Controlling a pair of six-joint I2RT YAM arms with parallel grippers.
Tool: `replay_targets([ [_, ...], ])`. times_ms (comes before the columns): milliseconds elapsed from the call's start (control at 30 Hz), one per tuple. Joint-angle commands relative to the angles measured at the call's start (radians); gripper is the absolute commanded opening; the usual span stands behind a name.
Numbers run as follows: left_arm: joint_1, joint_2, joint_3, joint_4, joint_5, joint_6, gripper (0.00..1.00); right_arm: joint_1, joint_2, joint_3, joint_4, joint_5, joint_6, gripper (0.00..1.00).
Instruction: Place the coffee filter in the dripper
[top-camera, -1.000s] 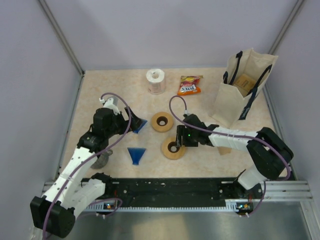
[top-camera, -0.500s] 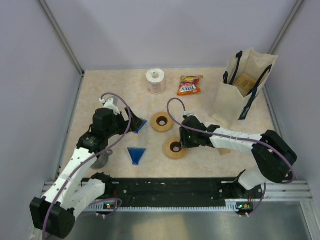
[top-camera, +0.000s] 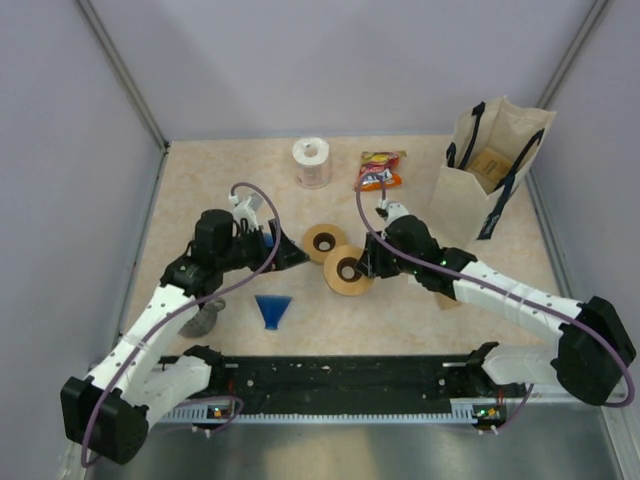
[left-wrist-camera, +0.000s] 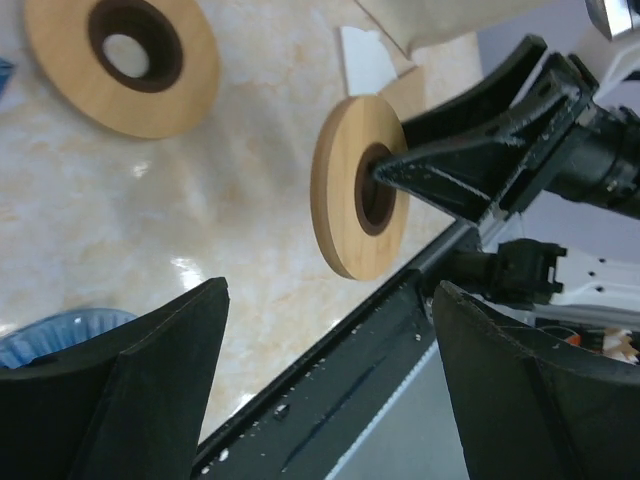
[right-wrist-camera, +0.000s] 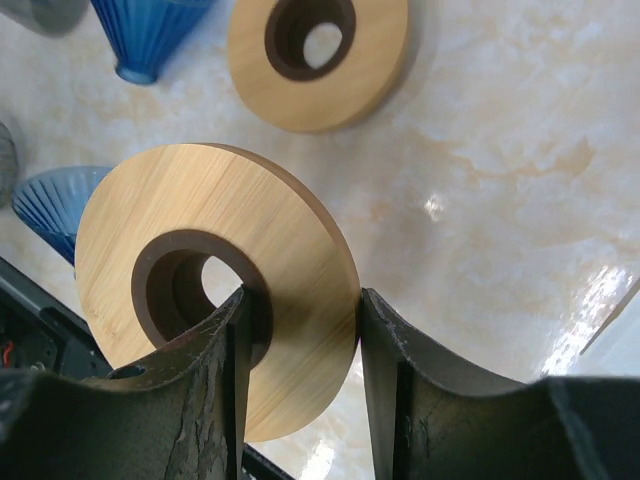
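Note:
My right gripper (top-camera: 362, 265) (right-wrist-camera: 300, 300) is shut on a wooden ring (top-camera: 345, 270) (right-wrist-camera: 200, 260) (left-wrist-camera: 350, 190), one finger through its hole and the other on its rim, holding it tilted above the table. A second wooden ring (top-camera: 323, 242) (right-wrist-camera: 320, 50) lies flat behind it. One blue dripper (top-camera: 272, 308) (right-wrist-camera: 50, 205) stands near the front. Another blue dripper (right-wrist-camera: 150, 35) (left-wrist-camera: 60, 330) sits by my open left gripper (top-camera: 287, 252) (left-wrist-camera: 330, 290), which holds nothing. A flat tan and white paper piece (top-camera: 447, 300) (left-wrist-camera: 375, 65), perhaps the coffee filter, lies under my right arm.
A canvas tote bag (top-camera: 485, 175) stands at the back right. A paper roll (top-camera: 312, 162) and a red snack packet (top-camera: 380, 170) lie along the back. A grey object (top-camera: 205, 320) sits under my left arm. Walls close in both sides.
My right gripper has closed on the near ring, lifted it and carried it back toward the other ring. My left gripper has swung right, over the blue dripper.

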Motion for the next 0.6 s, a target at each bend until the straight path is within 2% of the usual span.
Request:
replay_targets([
  [0,-0.031,-0.032,0.003,0.095,0.143,-0.057,0.87,-0.044,-0.085,0.062,0.11,-0.072,-0.05,0.17],
  [233,-0.084,0.03,-0.043,0.251,0.172,-0.154,0.82,-0.045,-0.087,0.109,0.125,-0.155,-0.057,0.18],
  [433,-0.102,0.059,-0.036,0.271,0.149,-0.15,0.7,-0.045,-0.085,0.115,0.155,-0.227,-0.047,0.18],
  [567,-0.108,0.065,-0.037,0.274,0.147,-0.153,0.59,-0.045,-0.085,0.109,0.182,-0.256,-0.028,0.18],
])
